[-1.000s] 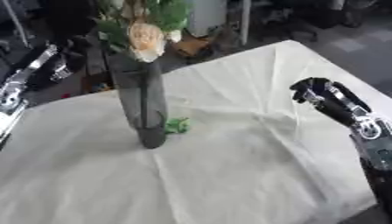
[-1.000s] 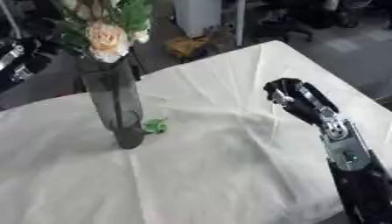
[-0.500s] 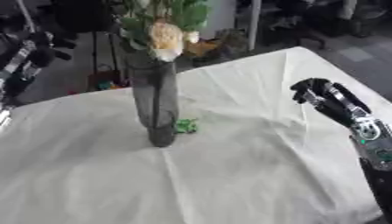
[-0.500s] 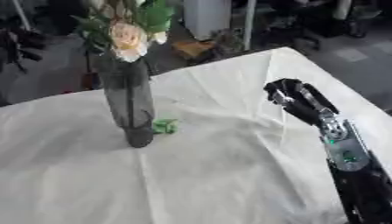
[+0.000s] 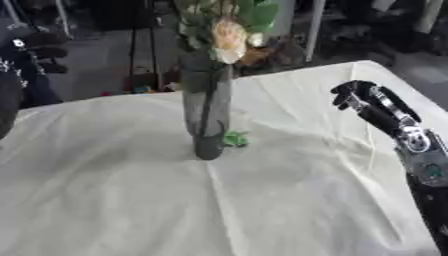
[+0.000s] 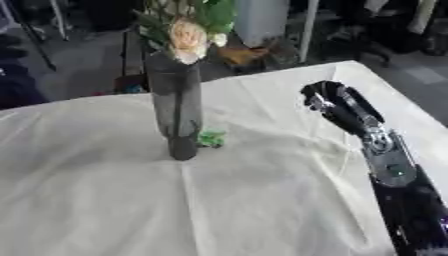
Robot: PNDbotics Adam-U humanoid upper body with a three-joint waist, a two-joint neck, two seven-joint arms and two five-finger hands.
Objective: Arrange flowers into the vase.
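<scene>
Standing upright, vase [image 5: 206, 112] holding flowers [image 5: 226, 26], green scrap [image 5: 234, 138] beside

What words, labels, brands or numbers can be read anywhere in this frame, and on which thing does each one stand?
None can be read.
Vase: dark glass, no label visible.
Flowers: no tag visible.
White tablecloth: plain, no print.
Right robot hand: no readable marking; the light spots on the arm below it are too blurred to tell.
Left robot hand: small white marks beside it, too blurred to read.
</scene>
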